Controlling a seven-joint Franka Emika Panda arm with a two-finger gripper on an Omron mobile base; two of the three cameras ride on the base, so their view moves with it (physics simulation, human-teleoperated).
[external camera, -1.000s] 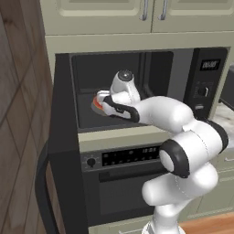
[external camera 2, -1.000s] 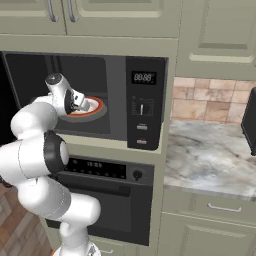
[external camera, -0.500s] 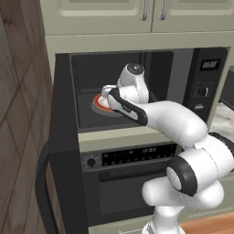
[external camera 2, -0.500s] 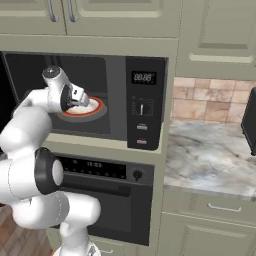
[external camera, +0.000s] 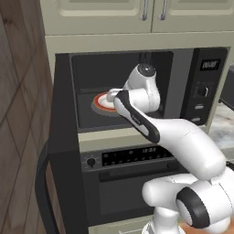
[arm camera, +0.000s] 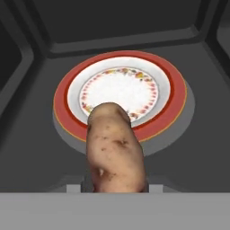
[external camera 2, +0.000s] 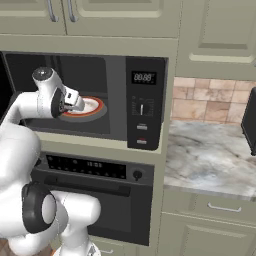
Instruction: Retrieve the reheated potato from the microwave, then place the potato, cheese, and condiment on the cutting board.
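Lumpy oblong tan-brown potato (arm camera: 116, 150), matt skin with dark specks, clamped in the narrow-set end effector (arm camera: 115, 185) with its long axis running straight out along the end effector's line, far end over the near rim of the round white plate with a glossy red rim (arm camera: 120, 93). Plate lies flat on the dark grey floor of the large built-in black microwave (external camera 2: 145, 100), door open, smooth boxy cavity; potato sits inside that cavity, above the plate's front edge. White end effector (external camera: 112, 95) reaches in beside the plate
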